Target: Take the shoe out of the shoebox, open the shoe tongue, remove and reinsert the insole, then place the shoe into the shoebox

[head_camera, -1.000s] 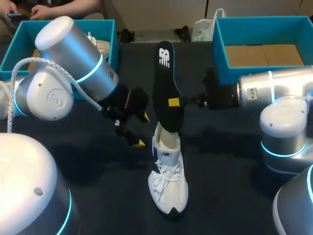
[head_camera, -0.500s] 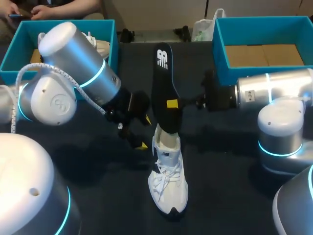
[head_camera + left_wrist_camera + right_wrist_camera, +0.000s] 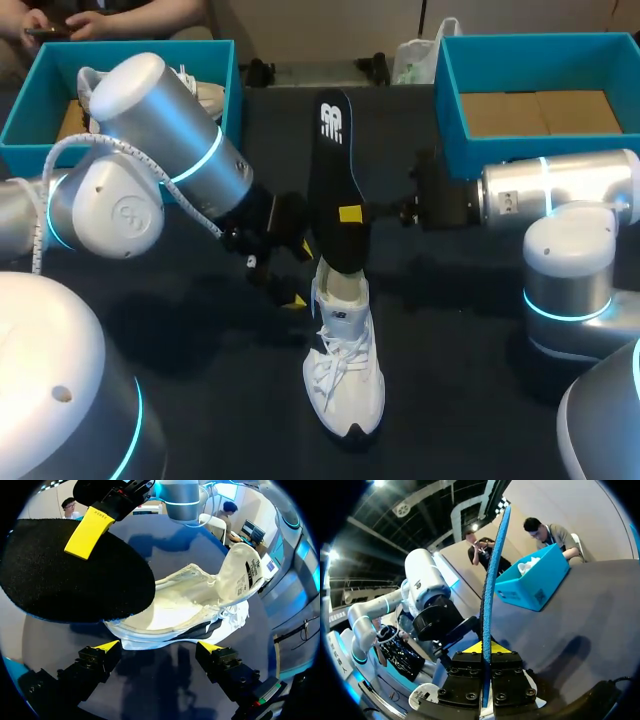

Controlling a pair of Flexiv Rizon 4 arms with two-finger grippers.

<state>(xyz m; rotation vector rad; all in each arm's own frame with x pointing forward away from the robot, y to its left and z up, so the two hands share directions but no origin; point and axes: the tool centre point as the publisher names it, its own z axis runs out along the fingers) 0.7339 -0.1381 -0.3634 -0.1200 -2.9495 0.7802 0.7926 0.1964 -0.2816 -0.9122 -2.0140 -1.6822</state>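
Left pincer (image 3: 298, 272) neared shoe (image 3: 343, 370); insole (image 3: 335, 190) hides its heel.

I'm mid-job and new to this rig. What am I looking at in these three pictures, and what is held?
Two robot arms stand at a dark table. The wide picture looks down from above and behind; each round one comes from an arm's wrist camera. A white shoe stands on the table. The right pincer is shut on a black insole, its lower end over the shoe's opening. The left pincer is open and empty beside the shoe. A blue box stands at the far left, another at the far right.
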